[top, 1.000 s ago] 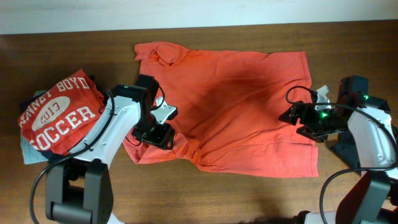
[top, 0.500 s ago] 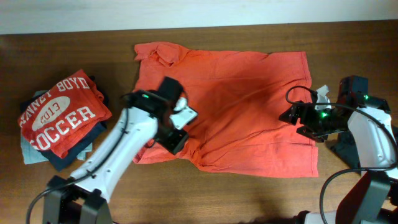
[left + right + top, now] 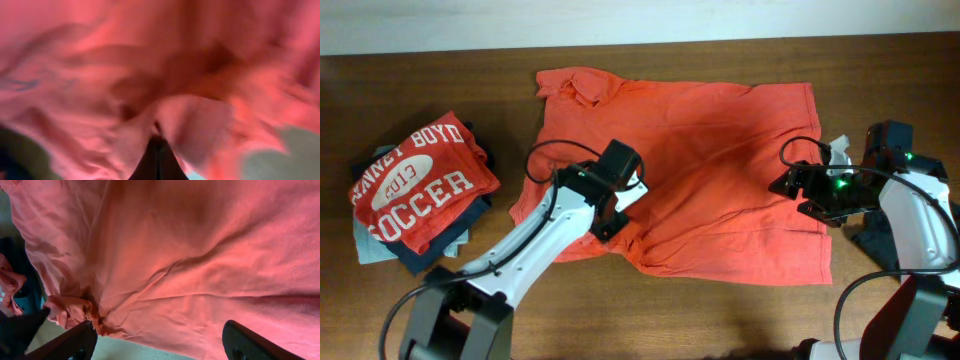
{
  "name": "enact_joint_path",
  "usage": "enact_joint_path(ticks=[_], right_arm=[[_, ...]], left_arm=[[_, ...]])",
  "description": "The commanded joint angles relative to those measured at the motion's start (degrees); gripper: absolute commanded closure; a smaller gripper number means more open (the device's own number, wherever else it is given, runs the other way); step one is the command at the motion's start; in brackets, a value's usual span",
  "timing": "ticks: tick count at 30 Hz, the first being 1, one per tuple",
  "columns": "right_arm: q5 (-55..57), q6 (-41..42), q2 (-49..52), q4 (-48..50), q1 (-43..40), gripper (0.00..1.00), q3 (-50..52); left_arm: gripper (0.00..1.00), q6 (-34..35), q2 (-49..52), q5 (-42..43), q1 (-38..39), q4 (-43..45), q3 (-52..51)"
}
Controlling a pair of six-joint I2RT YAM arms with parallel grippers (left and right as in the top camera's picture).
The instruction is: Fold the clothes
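A large orange-red collared shirt [image 3: 710,170] lies spread on the wooden table, collar at the far left. My left gripper [image 3: 610,215] is over its near-left part and shut on a pinch of the shirt's fabric [image 3: 165,115], which bunches around the closed fingertips [image 3: 157,142]. My right gripper [image 3: 798,190] hovers open over the shirt's right edge. In the right wrist view the shirt [image 3: 200,255] fills the frame between that gripper's [image 3: 165,345] spread fingers [image 3: 75,342], which hold nothing.
At the left edge sits a pile of clothes with a red "SOCCER" tee [image 3: 415,185] on top, over dark navy [image 3: 430,250] and pale grey-blue [image 3: 365,240] pieces. Bare table [image 3: 720,310] runs along the front. The right arm's base stands at the right edge.
My left arm swung right, from the shirt's left edge inward, and its gripper closed on the fabric. The right arm has not moved.
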State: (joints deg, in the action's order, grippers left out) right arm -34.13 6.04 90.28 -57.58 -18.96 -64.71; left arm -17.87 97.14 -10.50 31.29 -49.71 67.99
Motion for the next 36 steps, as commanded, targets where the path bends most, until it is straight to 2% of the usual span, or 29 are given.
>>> enact_joint_path(ticks=[1,6,10,13,18,23,28,29,30,32,34,36], right_arm=[[0.3,0.0,-0.2,0.1,0.2,0.15,-0.9],[0.3,0.0,-0.2,0.1,0.2,0.15,-0.9],[0.3,0.0,-0.2,-0.1,0.2,0.15,-0.9],[0.3,0.0,-0.2,-0.1,0.2,0.15,-0.9],[0.3,0.0,-0.2,0.0,0.2,0.15,-0.9],[0.3,0.0,-0.2,-0.1,0.2,0.15,-0.9],[0.3,0.0,-0.2,0.0,0.2,0.14,-0.9],[0.3,0.0,-0.2,0.0,0.2,0.14,-0.9],[0.3,0.0,-0.2,-0.1,0.2,0.14,-0.9],[0.3,0.0,-0.2,-0.1,0.2,0.14,-0.9],[0.3,0.0,-0.2,-0.1,0.2,0.14,-0.9],[0.3,0.0,-0.2,-0.1,0.2,0.14,-0.9]], left_arm=[[1.0,9.1,1.0,-14.7,-5.0,2.8,-0.6],[1.0,9.3,0.8,-11.1,-13.5,3.3,-0.5],[1.0,9.7,-0.8,-6.5,-14.6,-1.0,1.2],[1.0,8.6,-4.0,-4.1,-12.8,-4.1,3.7],[0.97,1.8,-10.8,-0.3,-6.9,-5.9,4.7],[1.0,1.7,-10.5,3.1,-2.3,-10.5,2.7],[0.99,1.7,-9.8,3.6,-0.6,-8.1,-1.9],[0.86,1.7,-9.8,3.6,-0.6,-7.4,-2.6],[0.59,1.7,-9.8,3.6,-0.7,-6.6,-3.5],[0.37,1.7,-9.8,3.7,-0.7,-5.7,-4.3],[0.26,1.7,-9.7,3.7,-0.7,-3.9,-5.5],[0.26,1.7,-9.6,3.7,-0.7,-2.2,-6.5]])
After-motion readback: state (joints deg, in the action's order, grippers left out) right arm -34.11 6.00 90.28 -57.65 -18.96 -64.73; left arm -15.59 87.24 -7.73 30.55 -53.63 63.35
